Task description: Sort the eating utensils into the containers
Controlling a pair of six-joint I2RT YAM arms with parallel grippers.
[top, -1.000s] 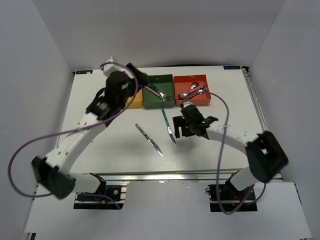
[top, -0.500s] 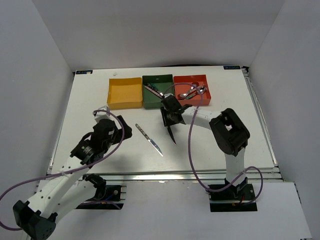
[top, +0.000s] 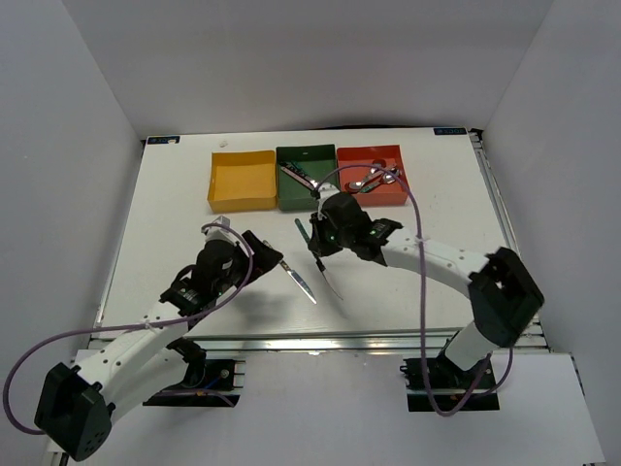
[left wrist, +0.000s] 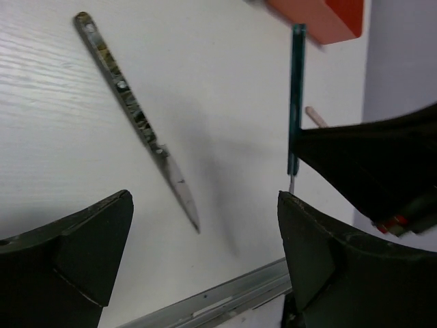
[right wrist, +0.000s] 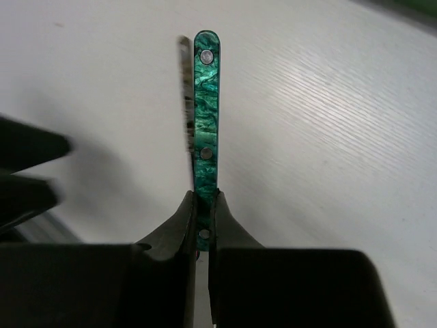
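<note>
My right gripper (right wrist: 205, 199) is shut on the teal handle of a knife (right wrist: 206, 102). In the top view it (top: 321, 243) holds that knife (top: 303, 229) tilted over the table's middle. A knife with a dark patterned handle (left wrist: 126, 102) lies flat on the table (top: 299, 279), just ahead of my left gripper (left wrist: 205, 205). The left gripper stands open and holds nothing (top: 264, 255). At the back stand the yellow container (top: 243, 197), the green container (top: 330, 199) with a utensil (top: 302, 176) in it, and the red container (top: 374, 197) with spoons (top: 375, 178).
The table's near metal rail (left wrist: 205, 304) runs under my left arm. A corner of the red container (left wrist: 321, 17) and my dark right arm (left wrist: 382, 164) show in the left wrist view. White walls enclose the table on three sides.
My right gripper has shut on the teal knife and raised it off the table. My left arm has drawn back from the yellow container to the dark-handled knife, still open.
</note>
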